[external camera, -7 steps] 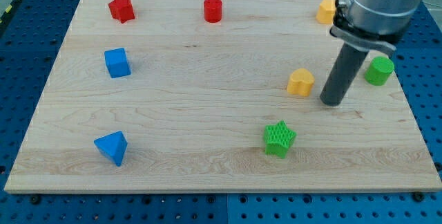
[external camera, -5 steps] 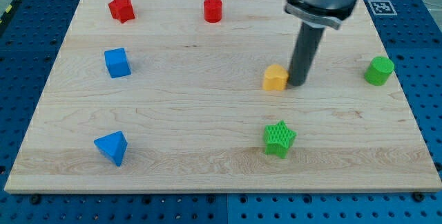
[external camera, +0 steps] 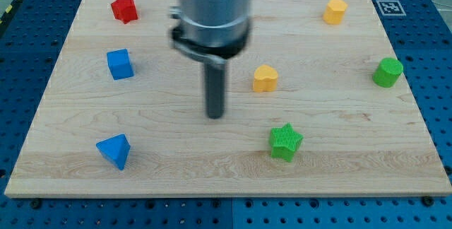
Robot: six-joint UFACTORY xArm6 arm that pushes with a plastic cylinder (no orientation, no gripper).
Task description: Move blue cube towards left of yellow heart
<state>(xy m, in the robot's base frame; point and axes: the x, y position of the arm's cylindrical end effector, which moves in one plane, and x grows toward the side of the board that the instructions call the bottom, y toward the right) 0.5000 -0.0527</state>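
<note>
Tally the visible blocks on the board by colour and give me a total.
Red: 1, star
Blue: 2, cube, triangular block
Yellow: 2, heart, block at top right
Green: 2, star, cylinder
Total: 7

The blue cube point(external camera: 120, 64) sits flat on the tabletop point(external camera: 339, 165), well off to the view's left of my tip point(external camera: 215, 115) and slightly above it. The yellow heart point(external camera: 265, 78) lies near my tip, up and to the view's right.
</note>
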